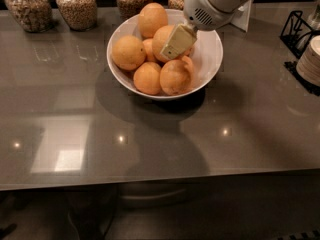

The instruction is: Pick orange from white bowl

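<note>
The white bowl [208, 59] stands on the grey table, at the back middle. It holds several oranges: one on top at the back [152, 19], one at the left [128, 52], two at the front [147, 78] [175, 77], and one in the middle [161, 36]. My gripper [173, 45] comes down from the upper right on a white arm. Its cream tip is over the middle of the bowl, against the middle orange and partly hiding it.
Glass jars of grains [76, 5] line the back edge of the table. A black wire rack [297, 28] and a stack of plates [311, 60] are at the right. A white card [245, 16] stands behind the bowl. The table's front edge [150, 180] runs across below.
</note>
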Robot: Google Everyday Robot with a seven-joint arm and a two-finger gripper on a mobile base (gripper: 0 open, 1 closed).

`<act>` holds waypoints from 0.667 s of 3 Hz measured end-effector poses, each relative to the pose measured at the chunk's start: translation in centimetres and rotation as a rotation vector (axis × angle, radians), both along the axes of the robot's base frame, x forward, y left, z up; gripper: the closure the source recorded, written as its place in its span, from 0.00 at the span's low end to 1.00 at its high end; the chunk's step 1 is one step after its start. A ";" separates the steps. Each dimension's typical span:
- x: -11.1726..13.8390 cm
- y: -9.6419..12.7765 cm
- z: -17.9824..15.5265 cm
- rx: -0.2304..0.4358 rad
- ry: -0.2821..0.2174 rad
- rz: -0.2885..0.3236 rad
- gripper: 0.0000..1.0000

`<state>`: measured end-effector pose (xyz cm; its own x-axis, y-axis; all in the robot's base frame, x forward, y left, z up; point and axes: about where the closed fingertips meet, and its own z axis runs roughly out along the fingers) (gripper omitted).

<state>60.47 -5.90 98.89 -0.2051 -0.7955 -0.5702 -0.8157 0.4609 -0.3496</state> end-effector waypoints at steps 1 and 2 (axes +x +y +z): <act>1.0 0.6 -0.4 -0.012 -0.019 0.000 0.24; 1.9 0.8 -1.0 -0.024 -0.020 -0.010 0.25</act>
<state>62.39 -5.06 97.89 -0.2016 -0.8070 -0.5551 -0.8041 0.4600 -0.3767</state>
